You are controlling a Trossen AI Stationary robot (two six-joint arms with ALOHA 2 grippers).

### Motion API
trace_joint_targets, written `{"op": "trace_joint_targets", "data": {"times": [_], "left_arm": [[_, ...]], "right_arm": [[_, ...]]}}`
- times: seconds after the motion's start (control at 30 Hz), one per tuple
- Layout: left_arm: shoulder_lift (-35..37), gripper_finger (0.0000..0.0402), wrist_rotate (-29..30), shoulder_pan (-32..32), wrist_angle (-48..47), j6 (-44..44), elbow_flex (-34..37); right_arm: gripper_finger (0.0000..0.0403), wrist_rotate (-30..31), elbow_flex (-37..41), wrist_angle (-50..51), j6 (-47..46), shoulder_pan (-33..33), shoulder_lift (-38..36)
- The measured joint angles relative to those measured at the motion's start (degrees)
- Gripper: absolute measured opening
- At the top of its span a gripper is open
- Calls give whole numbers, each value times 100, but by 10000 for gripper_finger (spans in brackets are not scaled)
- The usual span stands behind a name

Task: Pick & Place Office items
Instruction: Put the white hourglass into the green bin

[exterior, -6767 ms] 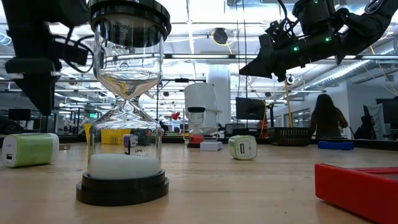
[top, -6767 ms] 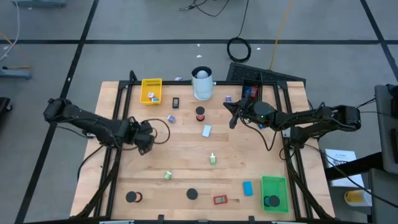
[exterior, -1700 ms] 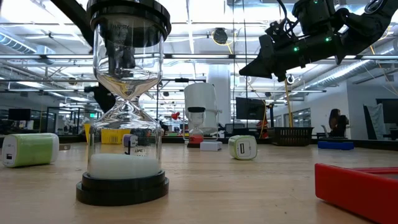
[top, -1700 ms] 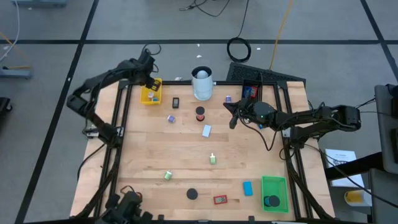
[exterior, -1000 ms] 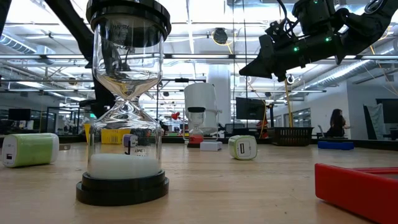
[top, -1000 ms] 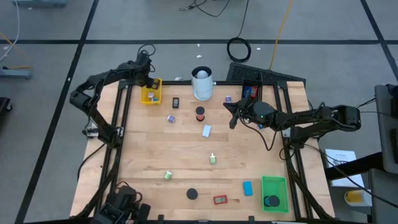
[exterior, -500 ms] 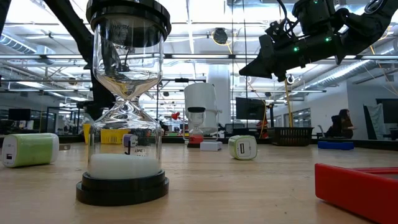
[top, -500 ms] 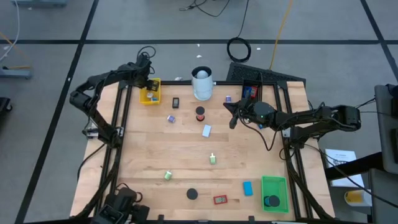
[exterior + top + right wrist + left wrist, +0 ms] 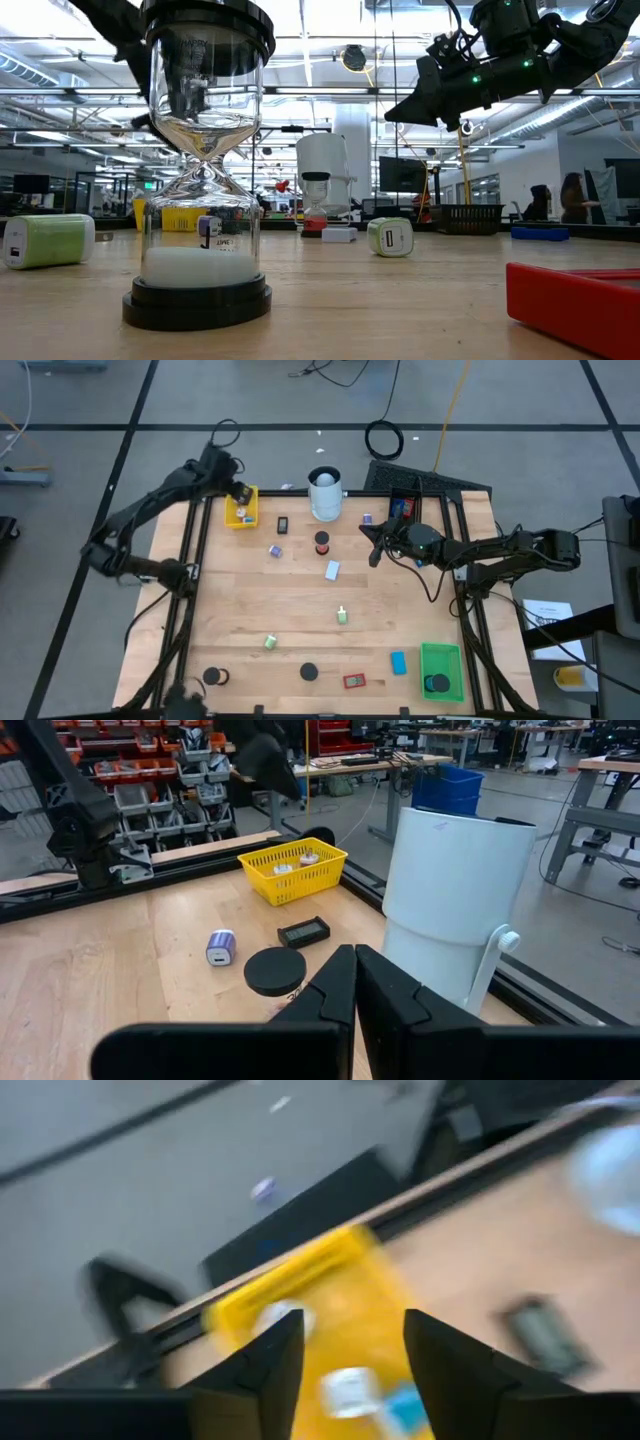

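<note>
The left gripper (image 9: 238, 491) hangs over the yellow tray (image 9: 243, 507) at the upper left of the high view, its arm reaching up from the frame's left edge. In the left wrist view its two dark fingers (image 9: 265, 1370) stand apart with nothing between them, and the yellow tray (image 9: 330, 1320) lies beyond them with a few small pale and blue pieces inside; they are too blurred to name.

The right gripper (image 9: 372, 546) hovers above the worktop (image 9: 250, 600) right of centre in the high view, its arm coming in from the right edge. In the right wrist view its fingers (image 9: 352, 982) are pressed together and hold nothing.

The office items lie scattered over the worktop. Below the tall white cylinder (image 9: 325, 495) in the high view sit a small dark block (image 9: 283, 525), a purple-and-white piece (image 9: 275, 551), a black disc (image 9: 321, 542) and a pale blue block (image 9: 332, 570). Toward the middle lies a green-and-white block (image 9: 341, 615), and another green one (image 9: 269, 643) sits lower left. Along the bottom are two black discs (image 9: 212, 676) (image 9: 310, 672), a red piece (image 9: 353, 681) and a blue block (image 9: 398, 662). The green tray (image 9: 441, 670) at the lower right holds a black disc (image 9: 436, 683). A black tray (image 9: 400, 500) stands at the upper right.

In the low view an hourglass (image 9: 205, 160) fills the left foreground.
</note>
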State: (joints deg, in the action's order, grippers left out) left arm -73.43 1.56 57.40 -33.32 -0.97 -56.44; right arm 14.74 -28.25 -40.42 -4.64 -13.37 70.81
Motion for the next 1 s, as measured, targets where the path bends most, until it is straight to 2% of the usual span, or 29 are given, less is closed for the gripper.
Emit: {"op": "trace_joint_targets", "data": {"times": [0.13, 0.3, 0.37, 0.47, 0.6, 0.8, 1.0], "left_arm": [[771, 107, -625, -594, 1478, 59, 979], [1475, 26, -1242, -1281, 3950, 90, 2630], [1622, 7, -1479, -1530, 4916, 87, 3201], [1689, 13, -1747, -1906, 6060, -2, 3897], [1634, 16, -1781, -2419, 7206, 153, 4518], [1554, 4, -1784, -2971, 7973, 527, 4926], [1554, 24, -1759, -3168, 7998, 593, 4932]], "right_arm": [[4, 2, 0, 46, 2, 1, 0], [4, 7, 0, 79, 2, 0, 0], [4, 8, 0, 79, 2, 1, 0], [4, 13, 0, 78, -7, 1, 0], [4, 17, 0, 137, -194, 2, -2], [4, 108, -130, 793, -553, 39, -136], [4, 1274, -878, 2710, -755, 721, -226]]}}
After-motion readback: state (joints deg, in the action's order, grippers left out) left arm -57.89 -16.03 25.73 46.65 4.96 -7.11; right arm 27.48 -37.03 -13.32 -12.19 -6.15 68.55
